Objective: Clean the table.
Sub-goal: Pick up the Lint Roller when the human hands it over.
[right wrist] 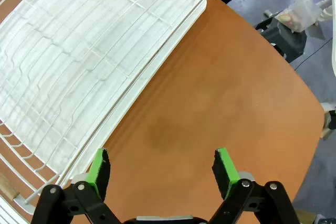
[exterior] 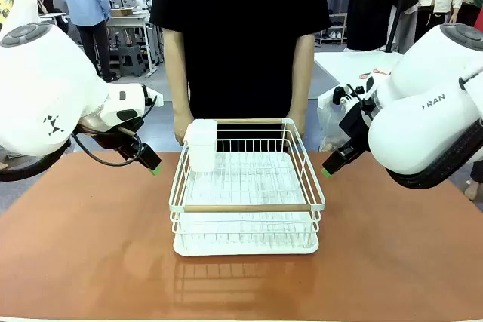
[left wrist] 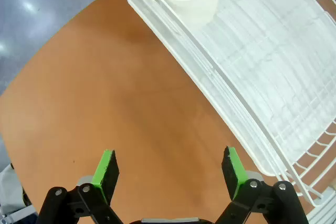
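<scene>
White wire dish rack [exterior: 247,207] with wooden handles is sitting mid reddish-brown matte table [exterior: 90,246], a person's hands [exterior: 182,129] hanging just beyond the table's far edge. Left gripper [left wrist: 170,166] and right gripper [right wrist: 160,169] are hovering either side, jaws spread, empty, giving room.

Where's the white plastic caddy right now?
Front view: the white caddy sits at the far left corner of the wire dish rack in the middle of the table, just in front of the person's hand.
</scene>
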Controlling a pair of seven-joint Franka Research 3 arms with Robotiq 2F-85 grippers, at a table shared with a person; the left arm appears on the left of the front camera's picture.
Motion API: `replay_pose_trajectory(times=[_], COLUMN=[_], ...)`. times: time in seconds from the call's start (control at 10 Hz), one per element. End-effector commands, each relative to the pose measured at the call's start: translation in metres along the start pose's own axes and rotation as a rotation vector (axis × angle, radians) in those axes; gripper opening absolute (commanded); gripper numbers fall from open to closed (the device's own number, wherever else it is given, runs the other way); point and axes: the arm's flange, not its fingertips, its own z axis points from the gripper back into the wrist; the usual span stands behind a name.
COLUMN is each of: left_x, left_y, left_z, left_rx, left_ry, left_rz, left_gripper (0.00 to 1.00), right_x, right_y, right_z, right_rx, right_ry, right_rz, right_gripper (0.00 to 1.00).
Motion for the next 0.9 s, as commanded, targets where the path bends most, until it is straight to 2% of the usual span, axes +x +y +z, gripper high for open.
replay_pose_trajectory(times=[0.0,0.8], left_x=[0.0000,0.0000], left_y=[-0.0001,-0.0001], left_z=[0.0000,0.0000], left_rx=[0.000,0.000], left_ry=[0.000,0.000], left_rz=[0.000,0.000], left_gripper=[1.00,1.00], right_x=[0.0000,0.0000], right_y=[0.0000,0.0000], right_z=[0.0000,0.0000], right_rx=[0.000,0.000], right_ry=[0.000,0.000], right_rz=[0.000,0.000], right_gripper=[1.00,1.00])
